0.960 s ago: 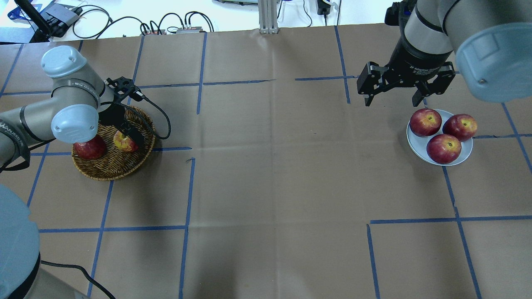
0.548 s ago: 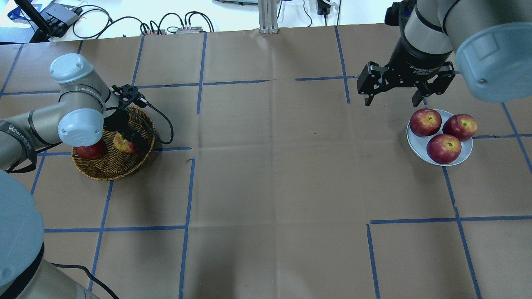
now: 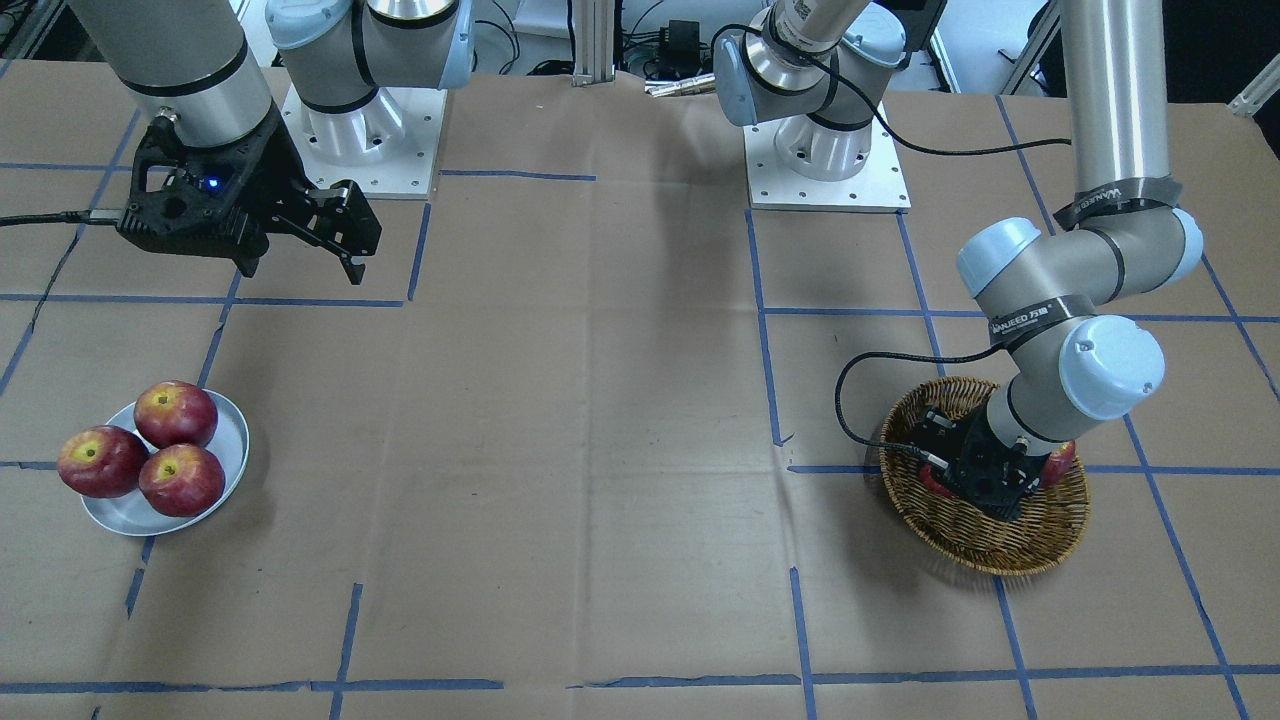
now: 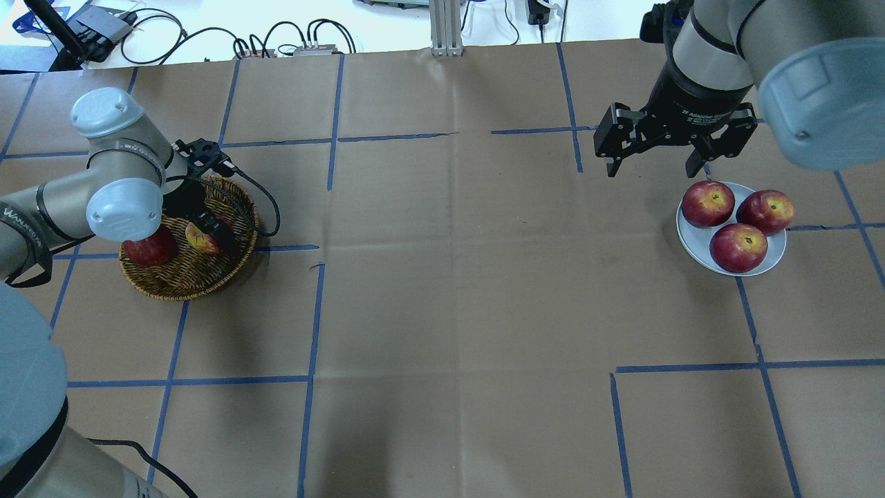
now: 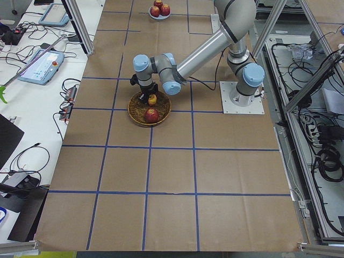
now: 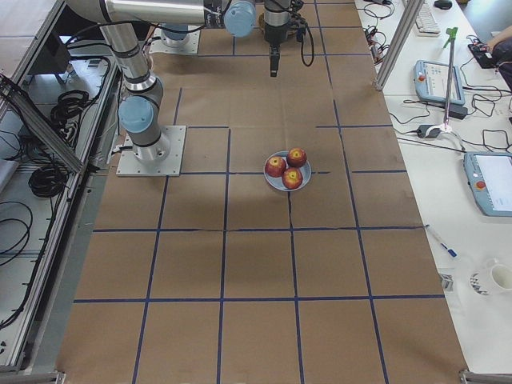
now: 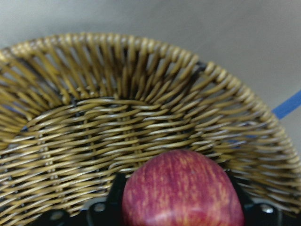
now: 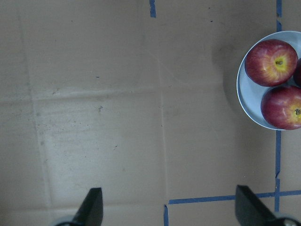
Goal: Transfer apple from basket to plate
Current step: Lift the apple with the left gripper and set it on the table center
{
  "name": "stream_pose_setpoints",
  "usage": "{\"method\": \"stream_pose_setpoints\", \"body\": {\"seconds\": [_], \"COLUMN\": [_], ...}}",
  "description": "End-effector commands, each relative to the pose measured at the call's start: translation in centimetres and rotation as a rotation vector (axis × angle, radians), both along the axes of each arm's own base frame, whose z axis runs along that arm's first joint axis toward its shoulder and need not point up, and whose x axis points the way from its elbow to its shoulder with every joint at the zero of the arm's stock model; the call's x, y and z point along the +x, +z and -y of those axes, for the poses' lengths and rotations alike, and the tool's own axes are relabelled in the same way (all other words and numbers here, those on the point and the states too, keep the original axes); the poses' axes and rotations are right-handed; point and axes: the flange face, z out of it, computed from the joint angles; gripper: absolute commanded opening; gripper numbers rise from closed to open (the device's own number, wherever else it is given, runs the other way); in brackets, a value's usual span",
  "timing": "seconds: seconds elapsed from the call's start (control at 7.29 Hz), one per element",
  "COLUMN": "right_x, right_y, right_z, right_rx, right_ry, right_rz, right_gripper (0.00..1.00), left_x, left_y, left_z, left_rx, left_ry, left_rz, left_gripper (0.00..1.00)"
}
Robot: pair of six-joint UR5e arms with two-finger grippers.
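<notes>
Even, bright overhead light is seen throughout; soft shadows are cast on the table (image 4: 442,290) under the arms. The top strip of the overhead view is washed out. The apple (image 7: 182,190) is rendered blurred in the left wrist view.

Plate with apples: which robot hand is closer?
Right. The right gripper hangs open near the plate; the left gripper is far across the table, down in the basket, closing on the apple.

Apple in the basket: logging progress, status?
Left gripper closing on the apple, inside the basket. Right gripper open beside the plate. Three apples crowd the plate.
</notes>
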Motion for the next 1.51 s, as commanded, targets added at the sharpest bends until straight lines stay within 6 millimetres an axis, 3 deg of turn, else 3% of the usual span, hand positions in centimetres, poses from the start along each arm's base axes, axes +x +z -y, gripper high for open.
{"method": "stream_pose_setpoints", "body": {"seconds": [0.0, 0.14, 0.41, 0.69, 0.82, 0.96, 1.1, 1.37], "right_x": [0.0, 0.0, 0.0, 0.0, -0.1, 0.0, 0.0, 0.0], "right_y": [0.0, 0.0, 0.0, 0.0, -0.1, -0.1, -0.1, -0.1], "right_z": [0.0, 0.0, 0.0, 0.0, 0.0, 0.0, 0.0, 0.0], "right_rx": [-0.001, -0.001, -0.001, -0.001, 0.001, 0.001, 0.001, 0.001], "right_ry": [0.000, 0.000, 0.000, 0.000, -0.002, 0.000, 0.000, 0.000], "right_rz": [0.000, 0.000, 0.000, 0.000, 0.000, 0.000, 0.000, 0.000], "right_gripper": [1.00, 1.00, 1.00, 1.00, 1.00, 1.00, 1.00, 1.00], "left_x": [-3.3, -8.0, -21.5, -32.7, -37.3, -40.6, -41.6, -41.7], "left_y": [4.8, 7.7, 9.1, 7.9, 4.7, 2.2, 1.5, 0.3], "left_z": [1.6, 2.2, 1.6, 1.0, 0.5, 0.0, -0.3, -1.5], "left_rx": [-0.036, -0.056, -0.090, -0.088, -0.083, -0.113, -0.116, -0.086], "left_ry": [-0.002, 0.068, 0.218, 0.327, 0.338, 0.341, 0.337, 0.330], "left_rz": [0.010, 0.018, 0.014, -0.022, -0.016, -0.028, -0.027, -0.006], "left_gripper": [0.31, 0.31, 0.31, 0.32, 0.32, 0.32, 0.32, 0.35]}}
